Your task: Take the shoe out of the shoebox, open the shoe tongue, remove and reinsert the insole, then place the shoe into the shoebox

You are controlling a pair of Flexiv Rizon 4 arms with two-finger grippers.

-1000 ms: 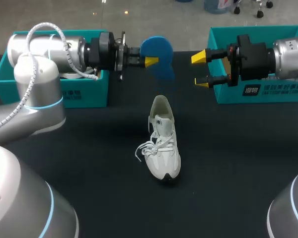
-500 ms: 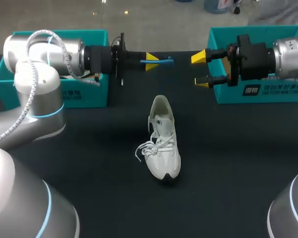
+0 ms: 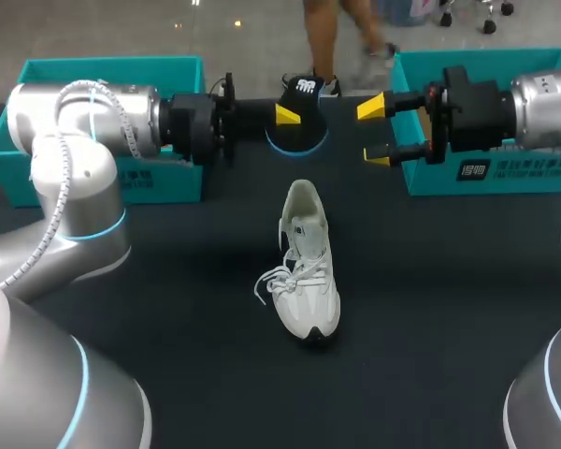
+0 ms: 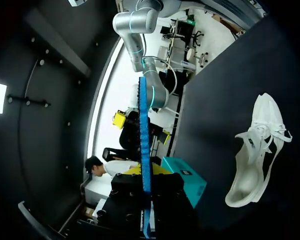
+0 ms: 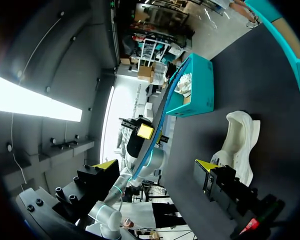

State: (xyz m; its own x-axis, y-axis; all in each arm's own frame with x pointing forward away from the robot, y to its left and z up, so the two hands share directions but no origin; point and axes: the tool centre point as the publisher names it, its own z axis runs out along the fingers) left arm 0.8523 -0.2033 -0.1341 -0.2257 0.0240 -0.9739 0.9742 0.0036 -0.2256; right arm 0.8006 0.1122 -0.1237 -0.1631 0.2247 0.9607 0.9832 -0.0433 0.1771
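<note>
Head view: left gripper (image 3: 285, 114) pinches the insole (image 3: 297, 134) beyond the shoe (image 3: 306, 271) heel; right gripper (image 3: 375, 131) gapes empty. Best to slide the insole toe-first, aligned lengthwise

The shoe (image 3: 304, 271) lies alone in the middle of the table (image 3: 430, 309), with bare table around it toward the near, left and right edges. Above the far edge the room is tight: the left jaws, clamped on the insole (image 4: 143, 130), and the spread right jaws hang near each other, between the left box (image 3: 159, 178) and the right box (image 3: 505, 178) at the far corners.
</note>
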